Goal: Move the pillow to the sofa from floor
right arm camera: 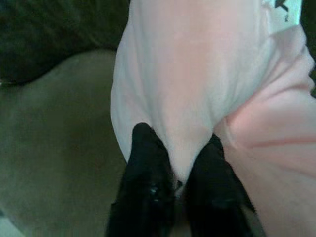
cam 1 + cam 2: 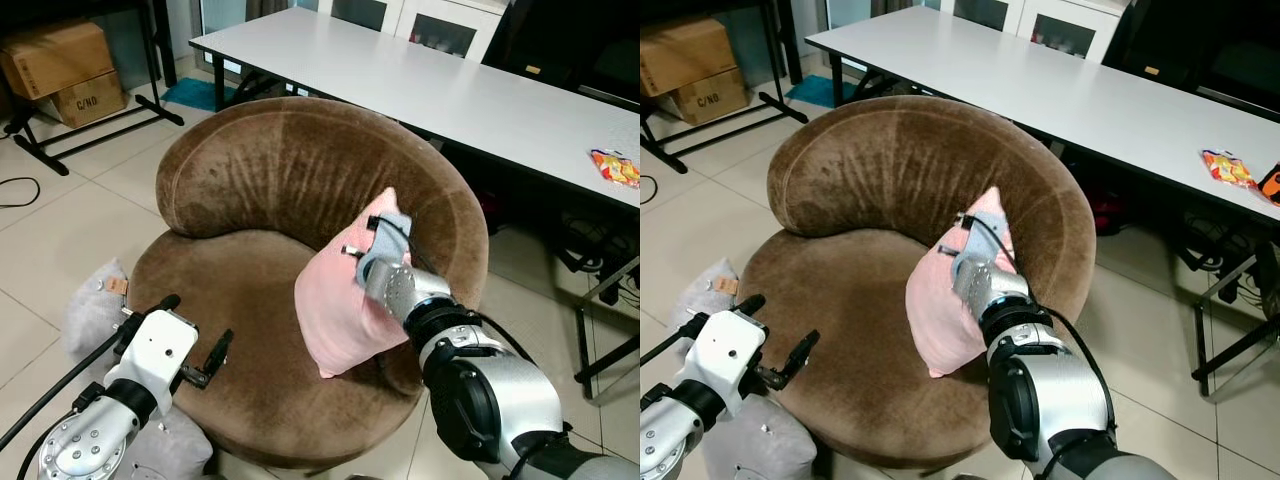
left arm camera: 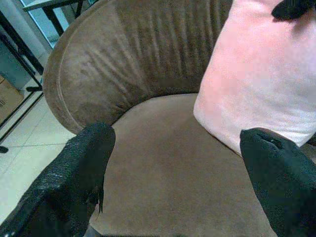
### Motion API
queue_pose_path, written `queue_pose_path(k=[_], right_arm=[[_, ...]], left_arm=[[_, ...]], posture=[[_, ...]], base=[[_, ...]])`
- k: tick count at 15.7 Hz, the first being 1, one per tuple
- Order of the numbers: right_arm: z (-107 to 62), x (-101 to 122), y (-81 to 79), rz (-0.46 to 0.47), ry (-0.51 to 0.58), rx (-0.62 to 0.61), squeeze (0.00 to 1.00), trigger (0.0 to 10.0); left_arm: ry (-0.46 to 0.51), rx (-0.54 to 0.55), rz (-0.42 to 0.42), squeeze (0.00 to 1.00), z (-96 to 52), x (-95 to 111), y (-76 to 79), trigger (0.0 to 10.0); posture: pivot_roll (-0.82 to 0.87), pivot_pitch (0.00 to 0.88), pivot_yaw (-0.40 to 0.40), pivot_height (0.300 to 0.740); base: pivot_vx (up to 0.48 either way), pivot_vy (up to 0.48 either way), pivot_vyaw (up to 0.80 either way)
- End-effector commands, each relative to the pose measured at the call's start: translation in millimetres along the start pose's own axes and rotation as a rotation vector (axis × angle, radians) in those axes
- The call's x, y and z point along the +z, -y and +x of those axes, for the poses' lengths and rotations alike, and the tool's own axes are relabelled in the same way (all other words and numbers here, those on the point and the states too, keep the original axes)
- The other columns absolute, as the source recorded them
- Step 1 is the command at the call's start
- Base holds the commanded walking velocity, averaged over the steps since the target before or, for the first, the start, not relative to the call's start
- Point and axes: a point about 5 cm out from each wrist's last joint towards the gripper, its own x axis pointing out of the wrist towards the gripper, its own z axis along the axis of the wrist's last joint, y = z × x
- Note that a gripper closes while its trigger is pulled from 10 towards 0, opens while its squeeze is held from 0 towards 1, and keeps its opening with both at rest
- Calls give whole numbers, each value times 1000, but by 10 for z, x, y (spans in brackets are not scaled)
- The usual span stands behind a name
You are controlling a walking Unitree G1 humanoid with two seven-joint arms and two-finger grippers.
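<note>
A pink pillow [image 2: 340, 315] stands on edge on the seat of the round brown velvet sofa [image 2: 270, 180], leaning toward its right-hand backrest. My right gripper [image 1: 180, 160] is shut on a fold of the pillow's fabric near its upper corner, with the right wrist [image 2: 385, 265] pressed against the pillow. My left gripper [image 2: 192, 335] is open over the front left edge of the seat, holding nothing. In the left wrist view its black fingers [image 3: 74, 182] frame the seat, with the pillow [image 3: 256, 74] beyond them.
Two grey pillows lie on the tiled floor left of the sofa, one [image 2: 95, 305] by its side and one [image 2: 170, 450] under my left arm. A long white table [image 2: 450, 90] runs behind the sofa. Cardboard boxes [image 2: 60, 65] sit at the back left.
</note>
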Motion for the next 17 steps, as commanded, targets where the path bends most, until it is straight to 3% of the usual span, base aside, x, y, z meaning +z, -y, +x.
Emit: queue_pose_path(k=[1,4,7,9,10,11,12,13,14,16,17], right_arm=[[-22,73,-81,-9,29,22,1000,10000],[-59,409,-43,55,162,43,1000,10000],[-152,808,11,41,320,117,1000,10000],[-218,957,58,-118,422,270,1000,10000],[-267,842,195,-241,451,357,0,10000],[-446,664,340,-311,502,393,0,10000],[-545,551,422,-342,545,384,0,10000],[-609,352,562,-439,586,298,0,10000],[-659,209,654,-512,611,241,0,10000],[-774,-26,741,-509,505,204,0,10000],[-777,-43,746,-552,492,190,0,10000]], left_arm=[[17,-14,1,373,-1,48,26,10000],[16,-9,4,373,8,48,30,10000],[35,42,10,369,60,70,-18,10000],[89,224,-101,349,164,153,-122,10000],[90,290,-175,290,186,144,-126,10000],[88,311,-193,114,202,135,-93,10000],[80,318,-178,78,213,114,-70,10000],[65,331,-177,4,224,79,-50,10000],[61,338,-174,0,230,68,-40,10000],[80,346,-159,0,210,85,-18,10000],[82,346,-143,0,178,73,14,10000]], posture=[[96,0,-168,740],[92,0,-170,740],[86,0,-169,740],[78,0,-177,740],[61,0,-176,740],[57,0,-182,740],[54,0,-181,740],[34,0,-176,740],[26,0,-171,740],[18,0,-162,740],[19,0,-163,740]], base=[[0,0,0],[0,0,0],[0,0,0],[0,0,0],[0,0,0],[0,0,0],[0,0,0],[0,0,0],[-240,0,0],[-244,0,0],[-244,0,0]])
